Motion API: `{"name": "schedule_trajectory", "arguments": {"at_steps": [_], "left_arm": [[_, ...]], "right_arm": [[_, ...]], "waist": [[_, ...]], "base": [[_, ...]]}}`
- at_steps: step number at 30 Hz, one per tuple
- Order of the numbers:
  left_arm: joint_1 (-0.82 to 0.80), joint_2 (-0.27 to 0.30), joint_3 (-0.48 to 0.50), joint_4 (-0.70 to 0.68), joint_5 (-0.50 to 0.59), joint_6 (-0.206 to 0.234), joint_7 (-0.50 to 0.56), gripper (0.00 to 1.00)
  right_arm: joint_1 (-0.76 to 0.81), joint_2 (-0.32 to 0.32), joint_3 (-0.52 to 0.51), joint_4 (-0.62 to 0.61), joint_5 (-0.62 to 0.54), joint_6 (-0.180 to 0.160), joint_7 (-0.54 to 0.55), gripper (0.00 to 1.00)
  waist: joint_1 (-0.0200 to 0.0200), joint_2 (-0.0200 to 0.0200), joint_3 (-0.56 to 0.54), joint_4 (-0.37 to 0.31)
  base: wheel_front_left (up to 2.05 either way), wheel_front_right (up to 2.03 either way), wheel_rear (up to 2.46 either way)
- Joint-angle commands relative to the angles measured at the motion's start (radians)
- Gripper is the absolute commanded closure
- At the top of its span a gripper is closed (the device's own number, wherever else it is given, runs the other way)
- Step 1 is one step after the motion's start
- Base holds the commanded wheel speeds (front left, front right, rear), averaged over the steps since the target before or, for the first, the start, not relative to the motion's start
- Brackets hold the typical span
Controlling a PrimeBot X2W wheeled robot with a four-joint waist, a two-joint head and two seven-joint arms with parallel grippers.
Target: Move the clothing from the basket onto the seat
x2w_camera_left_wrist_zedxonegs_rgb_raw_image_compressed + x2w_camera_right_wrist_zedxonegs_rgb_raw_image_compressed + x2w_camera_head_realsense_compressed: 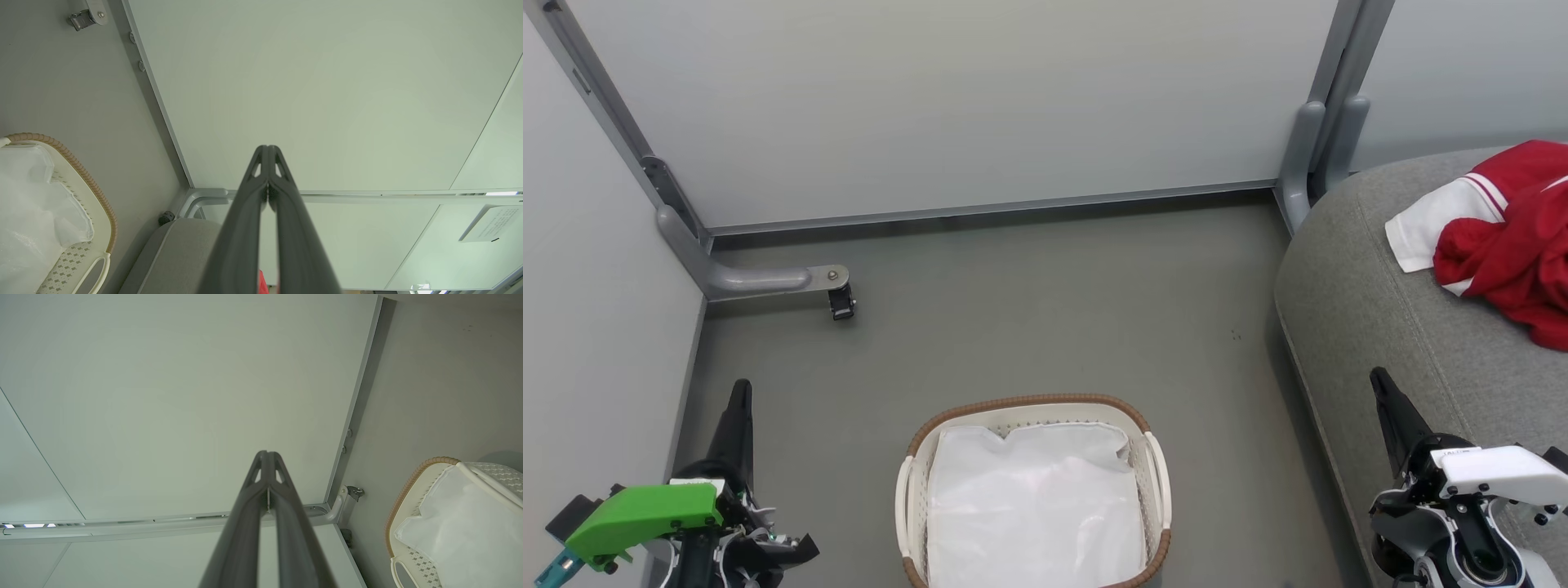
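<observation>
The red and white clothing [1507, 237] lies crumpled on the grey seat [1372, 318] at the right edge of the head view. A sliver of red clothing [262, 283] peeks between my left fingers. The white basket [915, 482] with a brown rim stands on the floor at bottom centre, holding just its white liner [1033, 506]; the basket [86, 179] also appears in the left wrist view and the basket [412, 486] in the right wrist view. My left gripper [740, 390] is shut at the lower left, empty. My right gripper [1379, 380] is shut over the seat's front, empty.
Pale partition panels [947, 106] close off the back and left, on grey metal feet [760, 279] with a small caster [841, 304]. Another grey post [1311, 147] stands by the seat's corner. Grey floor [1045, 310] stretches between the basket and panels.
</observation>
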Motion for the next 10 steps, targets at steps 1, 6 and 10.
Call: {"name": "schedule_trajectory", "arguments": {"at_steps": [1,6,10], "left_arm": [[-0.010,0.000,0.001,-0.002,-0.003,-0.006,0.004,1.00],[-0.010,0.000,0.001,-0.002,-0.003,-0.006,0.004,1.00],[-0.010,0.000,0.001,-0.002,-0.003,-0.006,0.004,1.00]], "right_arm": [[-0.008,-0.006,-0.002,-0.004,0.004,-0.001,0.003,1.00],[-0.008,-0.006,-0.002,-0.004,0.004,-0.001,0.003,1.00],[-0.008,-0.006,-0.002,-0.004,0.004,-0.001,0.003,1.00]], "waist": [[0.0000,0.0000,0.000,0.000],[0.0000,0.0000,0.000,0.000],[0.0000,0.0000,0.000,0.000]], "base": [[0.00,0.00,0.00],[0.00,0.00,0.00],[0.00,0.00,0.00]]}}
